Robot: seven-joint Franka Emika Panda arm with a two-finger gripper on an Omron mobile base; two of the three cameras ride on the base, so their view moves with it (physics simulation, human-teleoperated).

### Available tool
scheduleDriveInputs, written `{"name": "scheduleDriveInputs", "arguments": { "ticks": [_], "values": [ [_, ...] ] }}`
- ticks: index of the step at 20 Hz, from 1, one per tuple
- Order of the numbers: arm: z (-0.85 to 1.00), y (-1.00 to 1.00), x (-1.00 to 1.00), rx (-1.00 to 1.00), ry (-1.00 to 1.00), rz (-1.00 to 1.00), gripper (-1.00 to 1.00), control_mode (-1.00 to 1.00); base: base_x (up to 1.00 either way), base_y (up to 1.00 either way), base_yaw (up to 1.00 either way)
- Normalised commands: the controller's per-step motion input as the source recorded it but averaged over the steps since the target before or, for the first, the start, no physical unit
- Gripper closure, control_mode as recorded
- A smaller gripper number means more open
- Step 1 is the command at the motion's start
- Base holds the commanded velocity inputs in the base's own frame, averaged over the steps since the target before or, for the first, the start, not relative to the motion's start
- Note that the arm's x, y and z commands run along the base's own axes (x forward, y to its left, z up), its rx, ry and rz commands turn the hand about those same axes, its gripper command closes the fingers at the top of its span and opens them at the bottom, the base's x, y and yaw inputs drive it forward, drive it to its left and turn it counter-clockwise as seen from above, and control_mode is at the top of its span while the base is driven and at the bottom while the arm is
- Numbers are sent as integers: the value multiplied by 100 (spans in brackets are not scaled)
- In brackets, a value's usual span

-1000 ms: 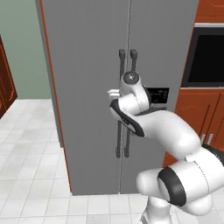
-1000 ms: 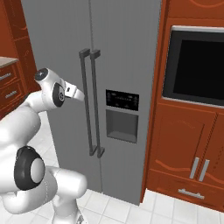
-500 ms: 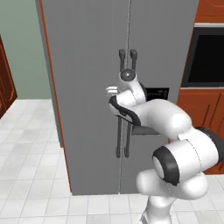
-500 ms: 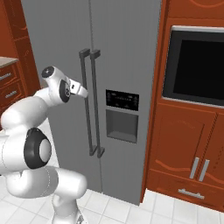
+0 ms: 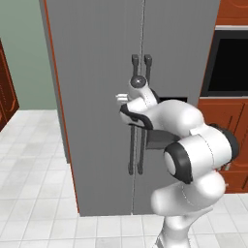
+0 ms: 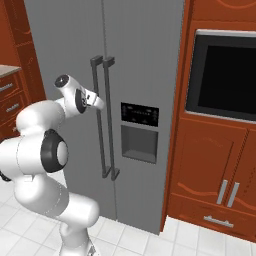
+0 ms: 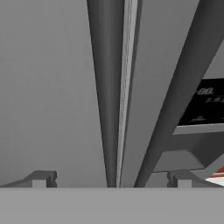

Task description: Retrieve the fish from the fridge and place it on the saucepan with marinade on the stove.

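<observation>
The fridge stands shut, both grey doors closed along the thin seam that runs down its middle. Its two long dark handles hang upright side by side, one on each side of that seam, and the dispenser panel sits on the right-hand door, at about 3 o'clock from the handles in the right base view.

The white arm reaches forward to the handles at roughly their upper third. In the right base view the tool is just in front of the left handle, very near it; whether it touches cannot be told from there.

In the hand view the tool has its jaws spread wide apart, with nothing gripped between them. One dark fingertip rises at 7 o'clock and the other at 5 o'clock. The left handle runs from 12 o'clock down to 6 o'clock between the tips, with the door seam just beside it, and the right handle slants from 1 o'clock down toward 6 o'clock. The dispenser's dark display shows at 3 o'clock.

A black wall oven set in reddish wooden cabinets stands at 3 o'clock from the fridge. The floor is pale tile.
</observation>
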Motion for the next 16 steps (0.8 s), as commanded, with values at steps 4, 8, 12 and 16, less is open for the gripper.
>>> {"name": "scheduleDriveInputs", "arguments": {
  "ticks": [4,8,12,16],
  "values": [
    [-14,0,48,0,0,0,-100,-100,0,0,0],
    [-13,0,47,0,0,0,-100,-100,0,0,0],
    [-10,0,47,0,0,0,-100,-100,0,0,0],
    [-9,0,47,0,0,0,-100,-100,0,0,0]
  ]
}}
